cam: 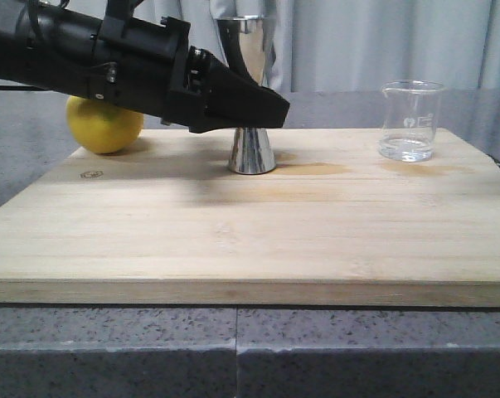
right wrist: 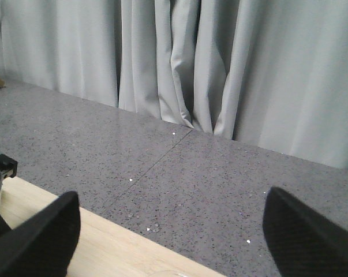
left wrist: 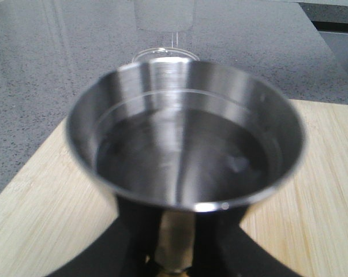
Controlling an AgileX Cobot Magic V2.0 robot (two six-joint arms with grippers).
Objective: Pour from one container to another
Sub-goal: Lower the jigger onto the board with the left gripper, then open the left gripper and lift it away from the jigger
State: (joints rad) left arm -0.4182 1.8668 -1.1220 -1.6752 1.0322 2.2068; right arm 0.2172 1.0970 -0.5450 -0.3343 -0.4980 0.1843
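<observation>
The steel jigger (cam: 251, 153) stands upright on the bamboo board (cam: 233, 240), left of centre at the back. My left gripper (cam: 251, 106) reaches in from the left and is shut on the jigger's narrow waist, hiding it. In the left wrist view the jigger's upper cup (left wrist: 185, 144) fills the picture, with the black fingers (left wrist: 133, 236) on either side below it. The clear glass beaker (cam: 410, 120) stands alone at the board's back right, with a little clear liquid in its bottom. My right gripper (right wrist: 172, 222) is open and empty, out of the front view.
A yellow lemon (cam: 104, 126) lies at the board's back left, behind the left arm. The board rests on a speckled grey counter (cam: 233, 348); grey curtains (right wrist: 179, 69) hang behind.
</observation>
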